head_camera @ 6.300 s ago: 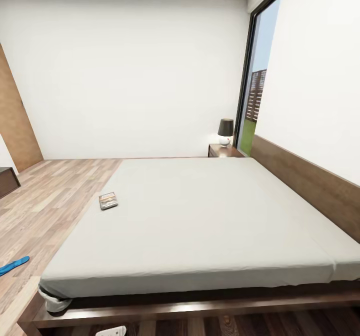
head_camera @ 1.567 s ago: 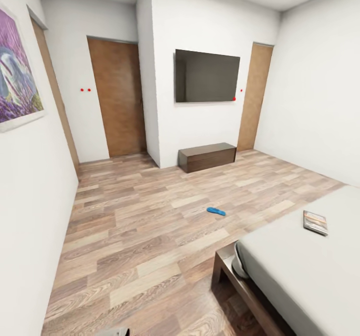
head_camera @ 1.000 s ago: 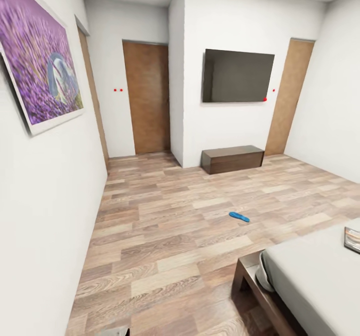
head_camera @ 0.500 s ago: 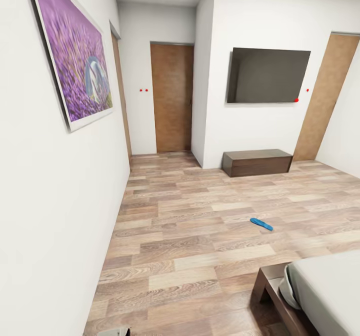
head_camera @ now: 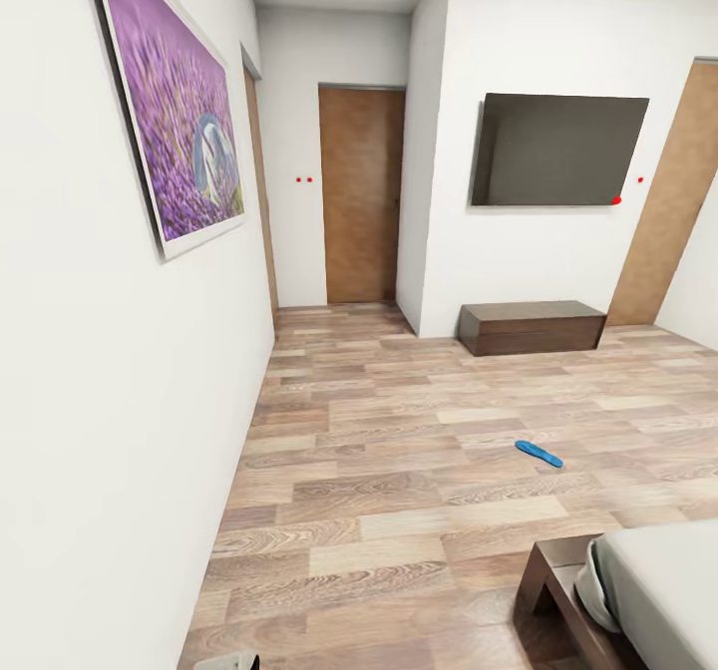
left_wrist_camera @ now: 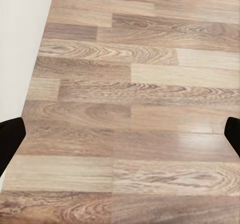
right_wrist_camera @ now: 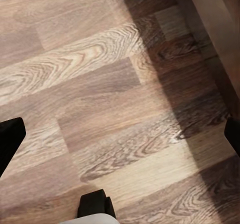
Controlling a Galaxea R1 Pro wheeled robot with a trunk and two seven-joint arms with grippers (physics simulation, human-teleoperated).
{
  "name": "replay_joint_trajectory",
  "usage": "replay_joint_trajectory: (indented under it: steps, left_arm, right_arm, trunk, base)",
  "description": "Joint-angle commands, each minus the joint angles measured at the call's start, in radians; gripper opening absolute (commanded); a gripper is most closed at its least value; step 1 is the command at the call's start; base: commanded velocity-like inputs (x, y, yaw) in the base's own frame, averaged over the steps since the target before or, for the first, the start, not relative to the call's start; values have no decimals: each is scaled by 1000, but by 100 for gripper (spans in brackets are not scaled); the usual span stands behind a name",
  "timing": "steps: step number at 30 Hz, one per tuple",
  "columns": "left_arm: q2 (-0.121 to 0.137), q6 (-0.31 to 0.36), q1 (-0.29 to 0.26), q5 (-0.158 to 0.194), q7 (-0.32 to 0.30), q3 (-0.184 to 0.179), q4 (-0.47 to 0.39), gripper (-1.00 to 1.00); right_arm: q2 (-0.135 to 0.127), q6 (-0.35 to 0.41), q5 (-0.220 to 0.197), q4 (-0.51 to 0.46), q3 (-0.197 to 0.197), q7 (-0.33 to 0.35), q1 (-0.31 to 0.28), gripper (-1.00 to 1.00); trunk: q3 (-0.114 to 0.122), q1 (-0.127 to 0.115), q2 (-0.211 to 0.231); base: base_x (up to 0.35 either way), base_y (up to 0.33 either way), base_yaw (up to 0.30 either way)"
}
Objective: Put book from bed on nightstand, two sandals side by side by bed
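A blue sandal (head_camera: 538,453) lies flat on the wood-plank floor, in the open area off the bed's corner. That corner of the bed (head_camera: 659,584), with pale mattress and dark frame, fills the lower right of the head view. The book and the nightstand are out of view. In the left wrist view my left gripper (left_wrist_camera: 120,136) hangs open over bare planks, beside the white wall. My right gripper (right_wrist_camera: 120,134) is open too, above shadowed floor, with the dark bed frame (right_wrist_camera: 215,29) running along one side.
A white wall with a purple painting (head_camera: 179,122) runs close along the left. Ahead are a brown door (head_camera: 361,194), a wall TV (head_camera: 558,150), a low dark bench cabinet (head_camera: 532,327) and a second door (head_camera: 676,201). Open floor stretches between them and the bed.
The head camera has swung left, from the bed to the room's far side. The book slid out of view at the right. The sandal lies where it was on the floor.
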Motion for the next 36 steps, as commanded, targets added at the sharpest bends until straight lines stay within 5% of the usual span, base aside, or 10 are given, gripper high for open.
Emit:
replay_joint_trajectory:
  steps: [1, 36]
  left_arm:
    - [-1, -3, 0, 0, 0, 2, 0, 100]
    - [1, -1, 0, 0, -2, 4, 1, 100]
  right_arm:
    - [0, -1, -6, -1, 0, 0, 0, 100]
    - [7, -1, 0, 2, 5, 0, 0, 100]
  trunk:
    - [-1, 0, 0]
    - [-1, 0, 0]
  base:
    - [85, 0, 8]
    - [299, 0, 1]
